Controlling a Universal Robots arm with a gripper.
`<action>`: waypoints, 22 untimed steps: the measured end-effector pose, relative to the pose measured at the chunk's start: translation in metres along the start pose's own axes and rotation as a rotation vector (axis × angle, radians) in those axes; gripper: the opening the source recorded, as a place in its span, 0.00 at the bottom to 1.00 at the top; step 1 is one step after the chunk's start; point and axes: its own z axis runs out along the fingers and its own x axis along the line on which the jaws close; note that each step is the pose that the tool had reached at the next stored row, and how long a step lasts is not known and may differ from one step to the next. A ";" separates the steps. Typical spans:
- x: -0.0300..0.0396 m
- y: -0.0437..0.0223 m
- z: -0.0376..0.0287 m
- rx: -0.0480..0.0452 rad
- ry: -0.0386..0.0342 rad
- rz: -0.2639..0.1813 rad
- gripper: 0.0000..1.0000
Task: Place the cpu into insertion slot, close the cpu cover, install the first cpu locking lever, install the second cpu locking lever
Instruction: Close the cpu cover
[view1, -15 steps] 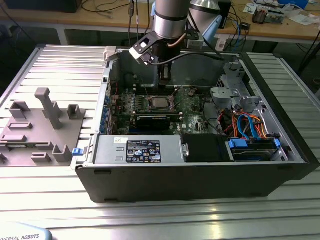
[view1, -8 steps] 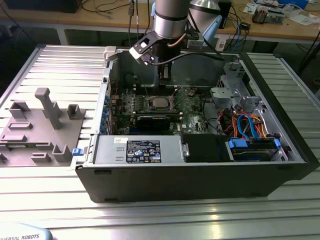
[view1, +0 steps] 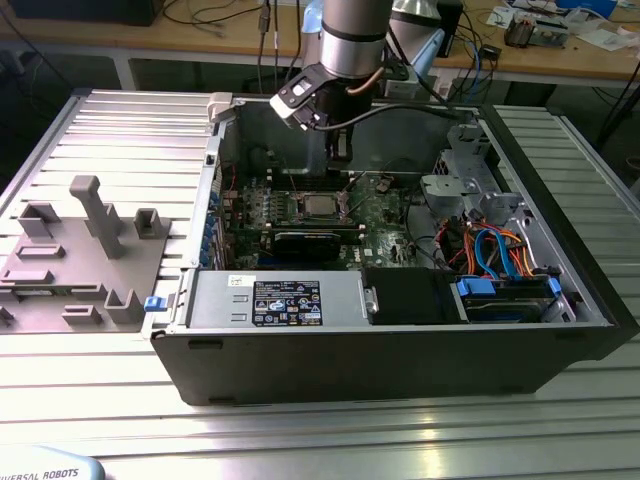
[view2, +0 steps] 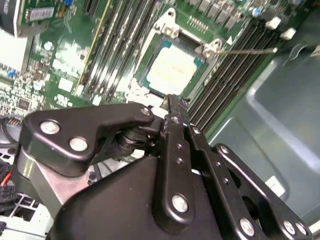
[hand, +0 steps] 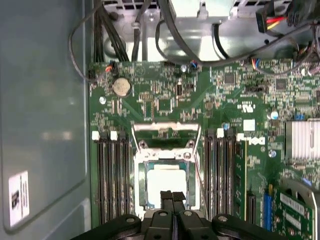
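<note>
The cpu (hand: 165, 179) lies flat in the insertion slot (view2: 144, 75) on the green board, its pale metal top showing in both wrist views and in the exterior view (view1: 320, 205). The grey cpu cover (hand: 141, 180) stands open at one side of the socket, with the chip uncovered. A thin wire locking lever (view2: 250, 50) sticks out over the memory slots, and it also runs beside the socket (hand: 198, 177). My gripper (hand: 172, 196) hangs just above the socket's edge, fingers shut together with nothing between them (view2: 172, 105). In the exterior view the gripper (view1: 340, 150) stands inside the open case.
Black memory slots (hand: 112, 175) flank the socket on both sides. A black graphics card (view1: 305, 240), power supply (view1: 285, 300), drive cage (view1: 455, 185) and loose cables (view1: 490, 250) crowd the case. A grey fixture (view1: 95, 215) stands on the table at the exterior view's left.
</note>
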 end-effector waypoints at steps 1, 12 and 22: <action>0.0000 0.0027 -0.0001 0.0004 0.0000 0.000 0.11; 0.0003 0.0465 -0.0009 0.0143 -0.0002 0.000 0.11; 0.0006 0.0828 0.0040 0.0373 -0.0006 -0.002 0.11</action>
